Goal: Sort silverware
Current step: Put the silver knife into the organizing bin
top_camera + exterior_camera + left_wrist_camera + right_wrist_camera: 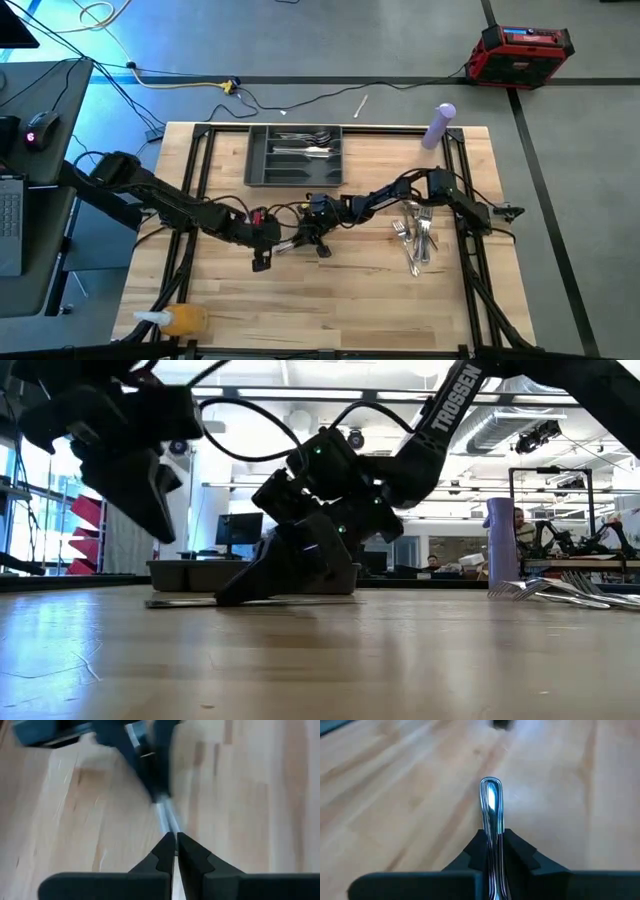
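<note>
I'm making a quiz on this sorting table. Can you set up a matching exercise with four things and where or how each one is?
Things:
1. right gripper
2. dark grey tray
3. lavender bottle
4. loose silverware pile

States or places:
A. upright at the table's far right corner
B. lying on the wood under the right arm
C. shut on a piece of silverware
D. at the table's far edge, a few pieces inside

Pairs: 1-C, 2-D, 3-A, 4-B
</note>
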Controlling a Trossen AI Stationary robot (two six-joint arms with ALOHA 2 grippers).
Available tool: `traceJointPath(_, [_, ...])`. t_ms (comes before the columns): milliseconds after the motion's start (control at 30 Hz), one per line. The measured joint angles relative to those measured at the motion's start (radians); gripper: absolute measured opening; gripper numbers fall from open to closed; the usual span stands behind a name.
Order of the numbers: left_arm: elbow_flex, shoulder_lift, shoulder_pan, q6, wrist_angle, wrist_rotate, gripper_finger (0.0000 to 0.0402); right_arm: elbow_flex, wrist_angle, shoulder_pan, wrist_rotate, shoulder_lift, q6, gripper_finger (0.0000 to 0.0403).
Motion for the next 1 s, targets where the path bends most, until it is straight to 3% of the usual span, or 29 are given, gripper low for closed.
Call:
traceJointPath(233, [0.000, 0.012, -0.003, 0.123, 0.115, -0.074, 0.0082, -0.001, -0.034, -0.006, 0.066, -0.050, 0.016, 0.0019])
traceJointPath(433, [0.002, 0.068, 0.020, 0.111, 0.119, -0.121, 0.0179, 0.000, -0.072, -0.004, 0.065, -0.079, 0.016, 0.0018])
traceJointPath(567, [0.002, 0.116, 0.028, 0.089, 0.124, -0.128, 0.0215, 0.003, -0.062, -0.004, 0.058, -0.091, 0.035, 0.0018])
traceJointPath(800, [0.002, 0.207, 0.028, 0.087, 0.131, -0.132, 0.0218, 0.003, -0.063, -0.004, 0.056, -0.090, 0.034, 0.0018])
traceJointPath(1000, [0.002, 0.235, 0.031, 0.044, 0.131, -0.124, 0.0152, 0.003, -0.057, -0.004, 0.056, -0.091, 0.039, 0.0018])
